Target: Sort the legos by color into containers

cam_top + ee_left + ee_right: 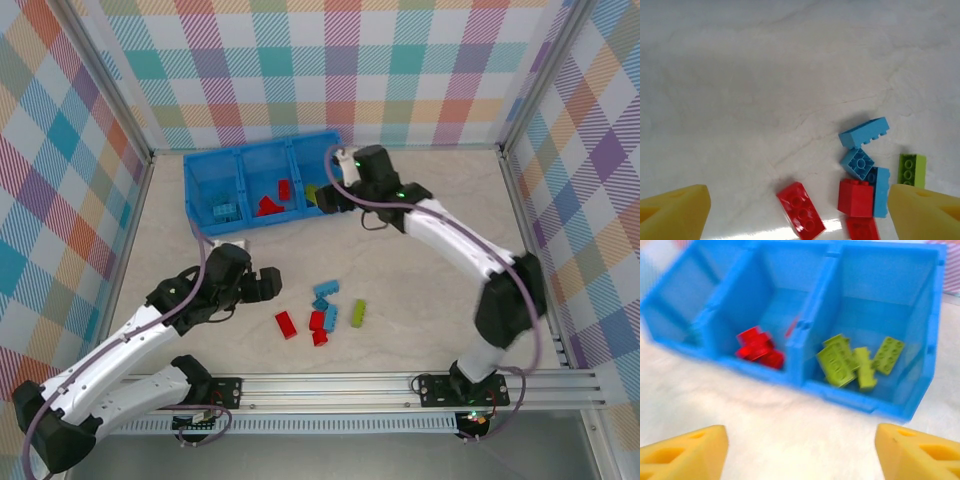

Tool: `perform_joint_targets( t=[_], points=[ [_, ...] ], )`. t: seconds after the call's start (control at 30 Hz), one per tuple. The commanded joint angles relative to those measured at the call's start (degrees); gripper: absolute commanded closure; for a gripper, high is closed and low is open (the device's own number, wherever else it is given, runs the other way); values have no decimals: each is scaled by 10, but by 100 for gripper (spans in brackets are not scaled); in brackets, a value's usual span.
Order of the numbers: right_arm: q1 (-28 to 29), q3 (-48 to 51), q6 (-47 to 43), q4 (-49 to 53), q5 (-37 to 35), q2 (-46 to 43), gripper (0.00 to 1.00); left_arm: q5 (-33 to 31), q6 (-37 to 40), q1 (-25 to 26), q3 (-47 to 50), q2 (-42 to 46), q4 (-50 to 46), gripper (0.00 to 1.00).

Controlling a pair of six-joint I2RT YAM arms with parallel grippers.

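Observation:
The blue tray (pixel 260 150) stands at the back left with three compartments: light blue legos (pixel 225 210) in the left one, red (pixel 270 205) in the middle, lime green (pixel 311 195) in the right. My right gripper (pixel 332 192) hovers open just in front of the green compartment; in its wrist view the jaws (pixel 801 445) are wide apart and empty, facing the tray wall (pixel 850 395). My left gripper (pixel 268 283) is open over bare table, its jaws (pixel 799 200) apart above a loose red lego (pixel 801 214). Beside that one lie blue (pixel 864 131), red (pixel 856 197) and green (pixel 911 170) legos.
The loose pile sits near the table's middle front: a red brick (pixel 286 324), blue bricks (pixel 325 291), a green one (pixel 358 313). Checked walls enclose the table on three sides. A metal rail (pixel 400 385) runs along the near edge.

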State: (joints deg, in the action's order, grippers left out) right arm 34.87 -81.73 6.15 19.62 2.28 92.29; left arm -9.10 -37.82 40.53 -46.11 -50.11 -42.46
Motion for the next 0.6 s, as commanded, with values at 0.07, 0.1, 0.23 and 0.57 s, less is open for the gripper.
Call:
perform_joint_targets(
  t=[0.07,0.1,0.23,0.57],
  points=[
    [6,103,17,166,222,-142,6,51,-209,21,49,-34,-34,11],
    [10,119,20,188,236,-161,5,60,-210,27,57,-45,-19,11],
    [32,184,22,259,249,-219,2,78,-211,57,64,-125,41,10],
    [75,257,47,303,218,-251,0,72,-212,85,59,-266,102,19]
  ],
)
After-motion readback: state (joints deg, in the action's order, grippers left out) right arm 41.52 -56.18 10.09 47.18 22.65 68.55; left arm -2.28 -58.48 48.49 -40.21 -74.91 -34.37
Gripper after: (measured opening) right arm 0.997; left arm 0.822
